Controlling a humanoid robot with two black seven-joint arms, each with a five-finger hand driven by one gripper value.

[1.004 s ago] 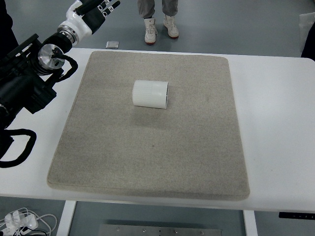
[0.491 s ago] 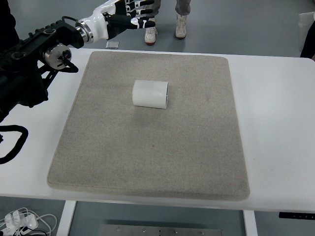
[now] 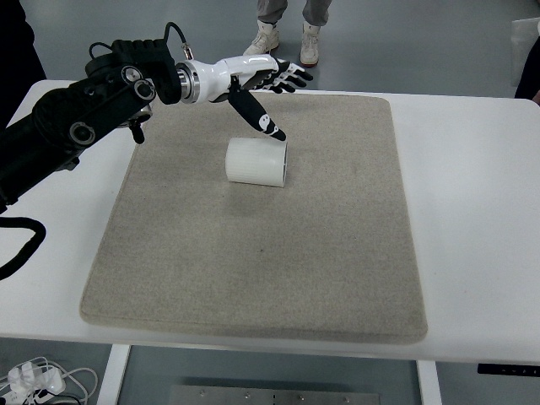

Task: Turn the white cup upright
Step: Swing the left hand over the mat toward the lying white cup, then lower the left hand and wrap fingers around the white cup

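White cup (image 3: 256, 162) lies on its side on the grey felt mat (image 3: 253, 253), toward the mat's far edge and a little left of the mid-line, axis running left to right. I can't tell from here which end is the mouth.

My left hand (image 3: 266, 84) comes in from the far-left corner of the white table (image 3: 472, 211). Fingers (image 3: 291, 76) spread flat and apart, holding nothing. The thumb (image 3: 257, 114) angles down toward the cup's far right end; its tip looks just above or barely on the upper rim there, can't say whether it touches. Rest of the hand sits beyond the cup, toward the mat's far edge, not around it. Right hand not showing.

Risks as I judge them:
- The cup is a cylinder on its side, so it can roll. A thumb push on top sends it rolling toward the near edge rather than tipping it up.
- Only the thumb is near and the fingers are past the cup, so closing now likely misses or pinches one rim, and the cup spins or skids on the felt.
- Tipping up on the wrong end leaves it mouth down.
- A person's shoes (image 3: 287, 35) stand on the floor beyond the table's far edge; the arm is close to that side.
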